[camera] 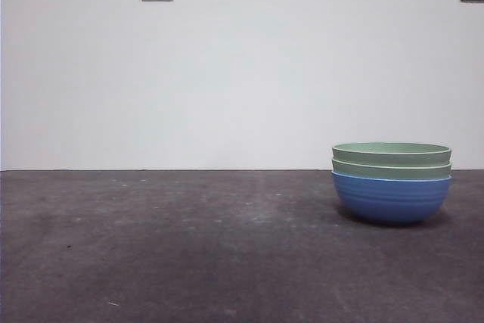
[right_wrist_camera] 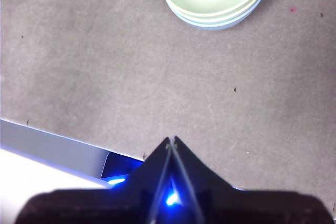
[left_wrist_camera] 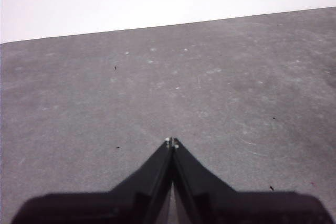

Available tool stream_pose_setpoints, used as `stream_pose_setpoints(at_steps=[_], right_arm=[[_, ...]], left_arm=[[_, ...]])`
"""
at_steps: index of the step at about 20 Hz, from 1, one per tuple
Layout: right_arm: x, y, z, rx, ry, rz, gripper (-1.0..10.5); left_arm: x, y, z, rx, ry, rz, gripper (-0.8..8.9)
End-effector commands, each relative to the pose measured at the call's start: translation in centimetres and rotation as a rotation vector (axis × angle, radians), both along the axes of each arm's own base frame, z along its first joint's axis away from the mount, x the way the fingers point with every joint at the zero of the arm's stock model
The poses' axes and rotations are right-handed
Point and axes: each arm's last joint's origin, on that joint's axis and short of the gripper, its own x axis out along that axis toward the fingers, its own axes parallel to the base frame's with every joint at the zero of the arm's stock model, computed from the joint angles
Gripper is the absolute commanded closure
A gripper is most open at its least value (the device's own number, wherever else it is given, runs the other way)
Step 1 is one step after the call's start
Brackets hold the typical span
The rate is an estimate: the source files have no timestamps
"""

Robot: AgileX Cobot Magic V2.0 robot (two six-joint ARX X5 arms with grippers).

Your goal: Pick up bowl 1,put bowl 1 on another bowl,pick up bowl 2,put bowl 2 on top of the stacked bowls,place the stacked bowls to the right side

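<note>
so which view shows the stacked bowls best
The front view: the stacked bowls stand whole in side profile on the table, two pale green rims nested in the blue bowl. The right wrist view looks down into them, cropped at the picture's edge, well clear of the shut right gripper. The left wrist view shows none.

No readable text, label, brand, number or sign shows in any view.

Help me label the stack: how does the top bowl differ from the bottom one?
The top bowl is pale green; the bottom bowl is blue. The top bowl sits nested, with only its rim band showing; the bottom bowl shows its whole ribbed side and rests on the table. Both are round and about equally wide.
</note>
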Motion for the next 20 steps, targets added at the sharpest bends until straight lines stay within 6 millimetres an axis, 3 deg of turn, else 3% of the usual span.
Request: stream_pose_setpoints(at_steps=[1,4,8,10,16,20], right_arm=[[0.0,0.0,-0.1,-0.005,-0.002,0.004,9.4],[0.0,-0.1,0.1,-0.022,-0.036,0.027,9.4],[-0.7,-1.1,2.2,0.015,-0.388,-0.045,9.4],[-1.6,-1.7,1.9,0.046,-0.543,-0.099,9.4],[-2.5,-2.3,-4.8,0.084,-0.905,-0.168,9.4],[-2.5,-2.3,-9.4,0.108,-0.960,-0.191,9.4]], left_arm=[[0.1,0.0,-0.4,-0.005,0.011,0.006,8.17],[0.1,0.0,-0.4,-0.005,0.011,0.006,8.17],[0.1,0.0,-0.4,-0.005,0.011,0.006,8.17],[0.1,0.0,-0.4,-0.005,0.011,0.006,8.17],[0.1,0.0,-0.4,-0.005,0.011,0.006,8.17],[0.1,0.0,-0.4,-0.005,0.011,0.006,8.17]])
